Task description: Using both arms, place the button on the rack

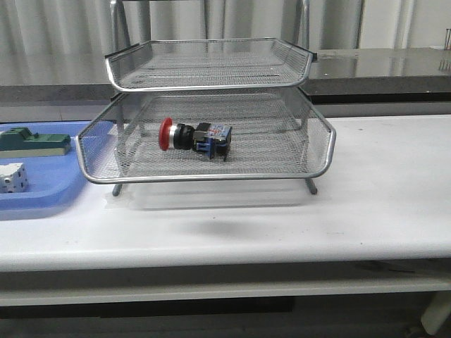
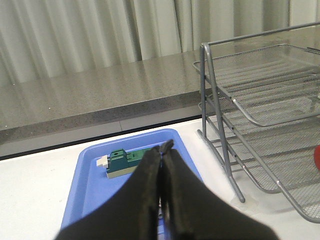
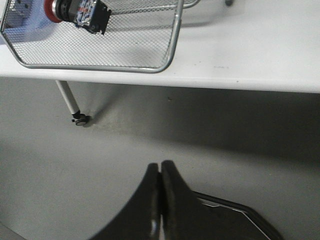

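The button (image 1: pixel 194 136), with red head, silver collar, black body and blue rear block, lies on its side in the pulled-out lowest tray of the silver wire-mesh rack (image 1: pixel 320 127). It also shows in the right wrist view (image 3: pixel 75 11), in the same tray (image 3: pixel 170 45). My left gripper (image 2: pixel 163 149) is shut and empty, held up in front of the blue tray, left of the rack (image 2: pixel 220 125). My right gripper (image 3: pixel 160 167) is shut and empty, high in front of the table, apart from the rack. Neither arm shows in the front view.
A flat blue plastic tray (image 1: pixel 42 201) lies left of the rack with a green block (image 1: pixel 32 141) and a white cube-like part (image 1: pixel 13 177). The green block shows in the left wrist view (image 2: pixel 122 161). A table leg with caster (image 3: pixel 75 112) stands below.
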`<state>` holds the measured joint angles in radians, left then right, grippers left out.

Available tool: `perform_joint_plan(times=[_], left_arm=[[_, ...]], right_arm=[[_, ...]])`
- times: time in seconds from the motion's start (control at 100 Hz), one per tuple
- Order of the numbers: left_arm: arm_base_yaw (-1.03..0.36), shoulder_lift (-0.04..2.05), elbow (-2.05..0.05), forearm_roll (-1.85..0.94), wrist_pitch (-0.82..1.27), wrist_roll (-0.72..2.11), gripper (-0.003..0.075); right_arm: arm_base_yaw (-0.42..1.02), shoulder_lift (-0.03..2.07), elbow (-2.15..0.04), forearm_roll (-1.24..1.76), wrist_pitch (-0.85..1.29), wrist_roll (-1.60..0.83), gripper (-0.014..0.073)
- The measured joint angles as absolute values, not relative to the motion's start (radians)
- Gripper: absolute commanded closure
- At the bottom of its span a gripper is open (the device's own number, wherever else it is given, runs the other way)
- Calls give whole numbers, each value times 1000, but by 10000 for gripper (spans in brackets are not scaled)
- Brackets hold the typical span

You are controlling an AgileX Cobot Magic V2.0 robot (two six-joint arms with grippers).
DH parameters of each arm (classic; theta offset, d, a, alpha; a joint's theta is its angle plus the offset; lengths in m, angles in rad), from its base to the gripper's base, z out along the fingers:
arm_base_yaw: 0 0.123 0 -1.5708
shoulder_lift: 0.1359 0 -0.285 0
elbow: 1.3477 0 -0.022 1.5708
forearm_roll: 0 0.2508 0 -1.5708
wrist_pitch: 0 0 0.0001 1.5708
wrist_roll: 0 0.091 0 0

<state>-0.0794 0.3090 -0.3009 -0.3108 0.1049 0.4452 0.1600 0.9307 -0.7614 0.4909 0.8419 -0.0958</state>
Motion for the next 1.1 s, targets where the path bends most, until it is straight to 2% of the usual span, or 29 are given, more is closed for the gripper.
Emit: perform_joint_plan(times=[0.21, 0.7, 1.1], left_arm=[[-79, 309, -301, -311, 105, 445, 741], [-79, 309, -301, -311, 107, 445, 741], [-79, 309, -301, -311, 107, 445, 741]], right_arm=[[217, 1085, -761, 541, 726, -125, 663], [482, 1403, -761, 626, 440, -125, 663], [614, 1560, -761, 682, 244, -125, 663]])
